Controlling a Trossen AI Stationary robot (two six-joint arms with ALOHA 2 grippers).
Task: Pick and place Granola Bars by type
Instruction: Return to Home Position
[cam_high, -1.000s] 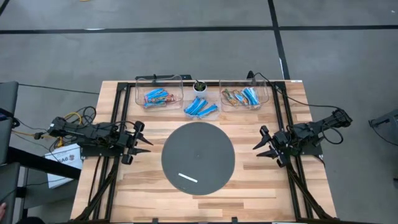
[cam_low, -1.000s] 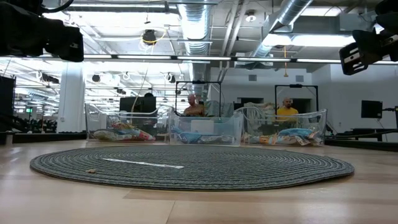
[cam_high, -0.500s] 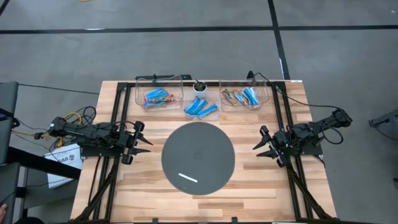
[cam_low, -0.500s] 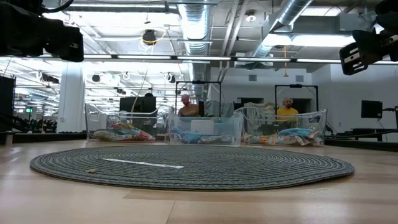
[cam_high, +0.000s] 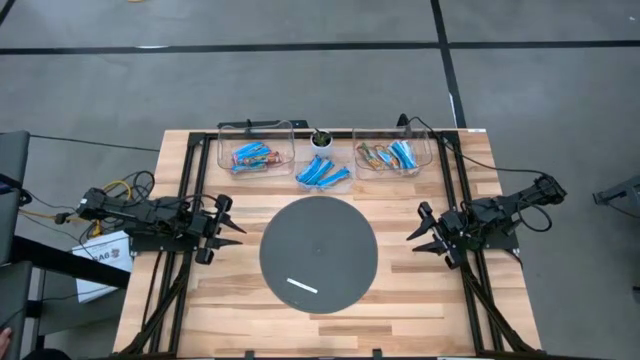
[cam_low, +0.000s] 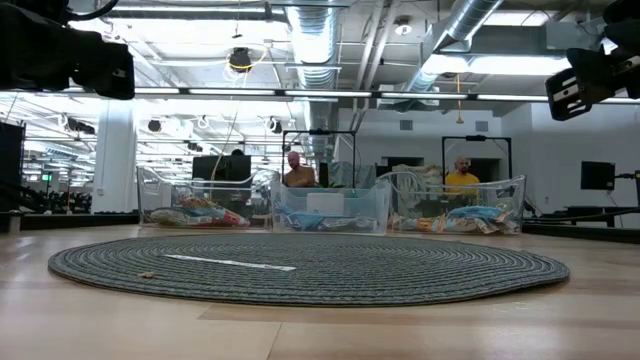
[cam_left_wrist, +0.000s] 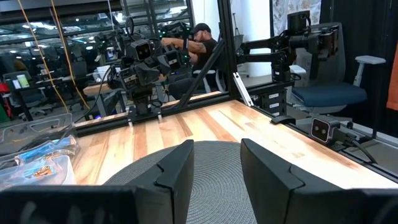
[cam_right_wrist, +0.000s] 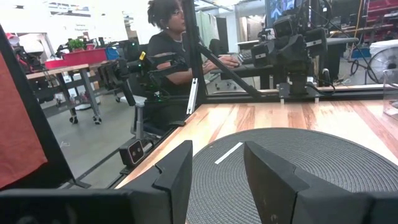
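A slim white bar (cam_high: 302, 285) lies flat on the near part of the round dark mat (cam_high: 340, 225); it also shows in the low view (cam_low: 230, 263) and the right wrist view (cam_right_wrist: 228, 152). More granola bars sit at the far edge: blue and tan ones in the left clear bin (cam_high: 256, 155), bright blue ones in the middle (cam_high: 322, 172), and tan and blue ones in the right bin (cam_high: 392, 153). My left gripper (cam_high: 238, 234) (cam_left_wrist: 216, 171) is open beside the mat's left rim. My right gripper (cam_high: 412, 240) (cam_right_wrist: 217, 180) is open beside its right rim. Neither touches anything.
A small white cup (cam_high: 321, 138) stands between the bins at the far edge. Bare wooden tabletop (cam_high: 400, 300) surrounds the mat. Dark frame rails (cam_high: 170, 290) run along both sides under the arms. People sit at workstations in the room behind (cam_low: 298, 172).
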